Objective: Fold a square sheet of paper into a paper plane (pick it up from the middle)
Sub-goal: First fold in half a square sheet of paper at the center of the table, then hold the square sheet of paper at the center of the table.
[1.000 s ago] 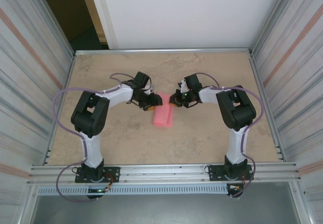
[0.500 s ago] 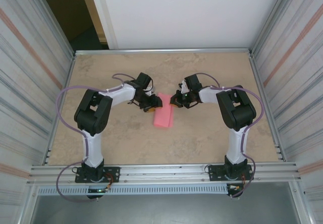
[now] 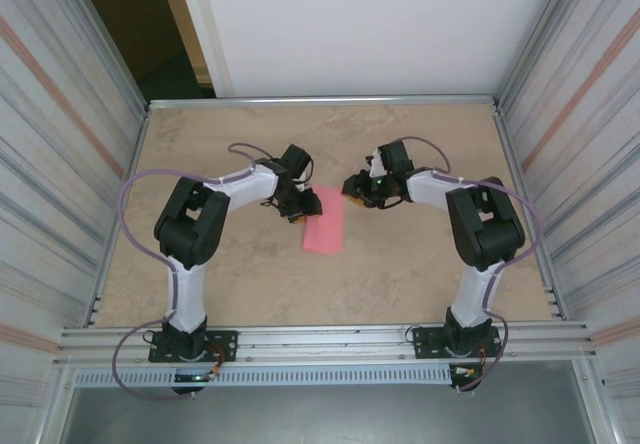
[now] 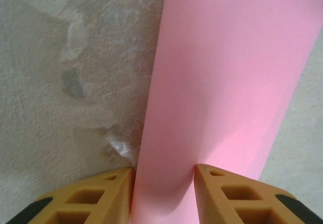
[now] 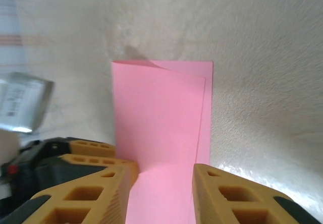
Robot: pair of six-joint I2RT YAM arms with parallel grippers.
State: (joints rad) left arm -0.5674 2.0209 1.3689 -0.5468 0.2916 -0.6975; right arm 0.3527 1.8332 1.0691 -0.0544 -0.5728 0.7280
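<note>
The pink-red sheet of thin paper [image 3: 323, 228] lies doubled over into a narrow oblong on the mottled beige worktop [image 3: 430, 274], midway between the two arms and just in front of both wrists. The left hand [image 4: 164, 169] is at its far left corner, with its orange fingers [image 4: 86, 199] partly apart. The sheet fills the gap between them from edge to edge, and I cannot tell whether they squeeze its sides or merely straddle it. The right hand [image 5: 164, 167] hangs over the far end with its jaws parted and nothing pinched, the sheet running away from the gap. In my judgement the fold is made but not yet firmly creased. In the right wrist view the upper layer stops short of the lower one along one long side, and it curls up at a far corner. The main risk is that this layer springs open once pressure comes off. If it is pressed down as it lies, the mismatch gets locked in and the plane comes out lopsided. A squeeze across the width would buckle paper this thin. A finger sliding along it could also drag the whole sheet over the smooth worktop. The two hands are near each other, so a careless move by either could knock the other.
</note>
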